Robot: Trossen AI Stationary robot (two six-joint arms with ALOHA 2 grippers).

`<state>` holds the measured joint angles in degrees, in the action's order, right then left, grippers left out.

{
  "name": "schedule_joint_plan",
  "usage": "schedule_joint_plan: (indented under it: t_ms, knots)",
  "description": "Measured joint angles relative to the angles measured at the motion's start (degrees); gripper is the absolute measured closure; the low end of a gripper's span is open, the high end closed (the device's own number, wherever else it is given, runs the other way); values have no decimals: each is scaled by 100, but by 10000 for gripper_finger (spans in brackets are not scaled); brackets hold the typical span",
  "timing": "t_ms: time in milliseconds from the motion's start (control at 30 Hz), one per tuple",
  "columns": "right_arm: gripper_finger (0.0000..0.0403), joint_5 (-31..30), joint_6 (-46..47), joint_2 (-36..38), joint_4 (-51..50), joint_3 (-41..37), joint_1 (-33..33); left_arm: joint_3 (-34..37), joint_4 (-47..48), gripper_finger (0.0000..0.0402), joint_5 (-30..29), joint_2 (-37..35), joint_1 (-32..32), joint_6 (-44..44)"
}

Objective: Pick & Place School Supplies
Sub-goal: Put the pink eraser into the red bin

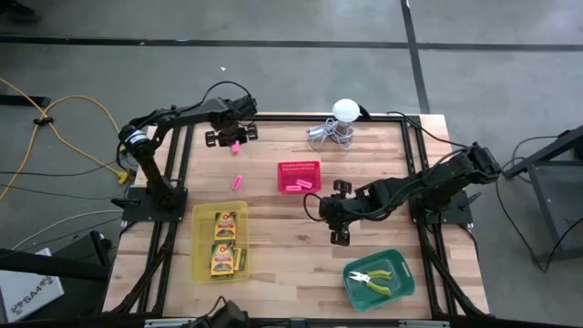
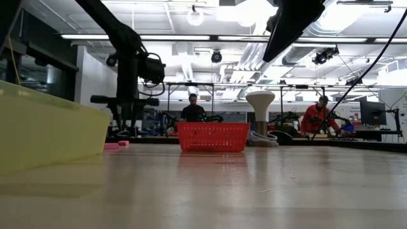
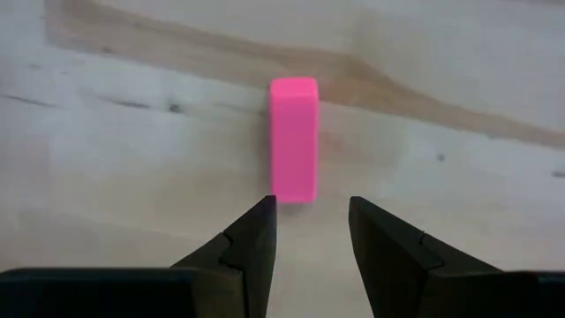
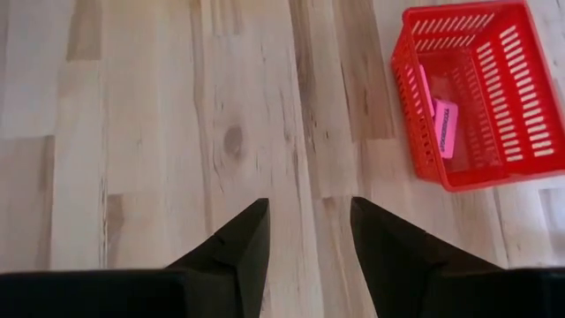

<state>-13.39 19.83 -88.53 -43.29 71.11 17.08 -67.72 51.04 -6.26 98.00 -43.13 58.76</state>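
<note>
- Hovering over the far-left part of the bench [image 1: 301, 237], the left gripper [image 1: 231, 137] has its fingers [image 3: 252, 238] apart and empty, with a pink eraser block [image 3: 293, 140] lying flat just ahead of the gap between them, lined up lengthwise with it; that looks like a set-up for coming down over the block's narrow sides.
- A second pink block [image 1: 238, 179] lies loose on the wood nearer the middle, well apart from the first.
- Two more pink blocks [image 4: 439, 119] already lie in the red basket [image 1: 299, 167], so the loose ones probably belong there too.
- Crayon boxes [image 1: 223, 241] fill the yellow tray [image 1: 202, 271] at the near left, and the pliers [image 1: 375, 279] lie in the green tray [image 1: 403, 292] at the near right (each kind in its own container).
- The right gripper [image 1: 341, 211] waits over bare wood near the middle, fingers apart and holding nothing, just to the right of the red basket.
- A white-topped lamp with coiled wire [image 1: 339, 123] stands at the far edge, untouched.
</note>
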Motion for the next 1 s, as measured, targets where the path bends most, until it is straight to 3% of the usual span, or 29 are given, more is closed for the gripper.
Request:
schedule_joint_plan:
  t_ms: [433,633,1000]
  knots:
    - [254,0,-314,0,164,0,0,0,-351,263,133,8,-191,-543]
    - [254,2,-366,0,223,0,0,0,-353,263,-185,8,-163,-1047]
    - [254,2,-493,0,223,0,0,0,-351,260,-407,8,-163,-830]
